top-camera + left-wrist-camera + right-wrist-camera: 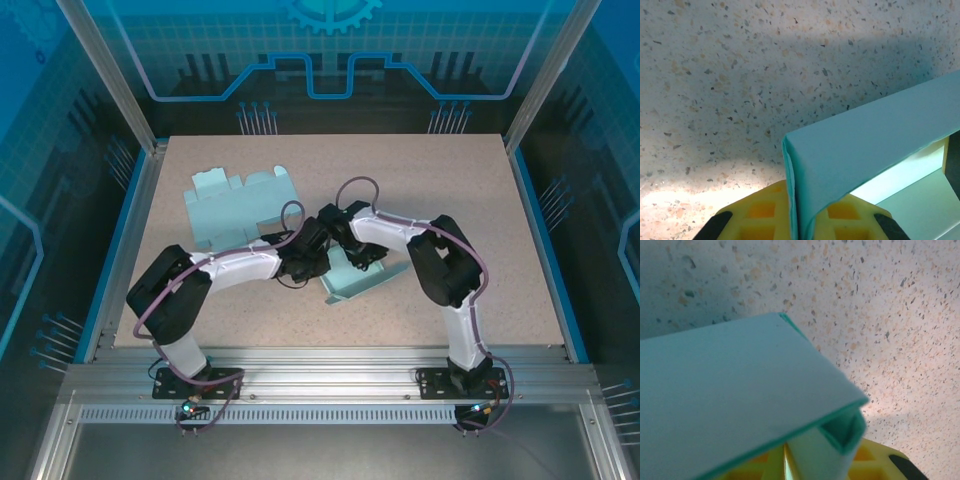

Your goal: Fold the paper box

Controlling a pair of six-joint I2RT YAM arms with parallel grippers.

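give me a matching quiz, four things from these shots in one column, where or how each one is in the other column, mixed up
1 flat blank
2 paper box
3 left end effector
4 table

a pinching a box wall
b speckled beige
c lying flat, far left of the table
d partly folded, centre, between the arms

Pairs: 1-c, 2-d, 3-a, 4-b

Both arms bend inward over the speckled tabletop [450, 180], and the left hand [318, 268] and right hand [362, 260] meet on a half-folded teal paper box [372, 284]. A flat teal cardboard blank [232, 208] lies just beyond the left arm.
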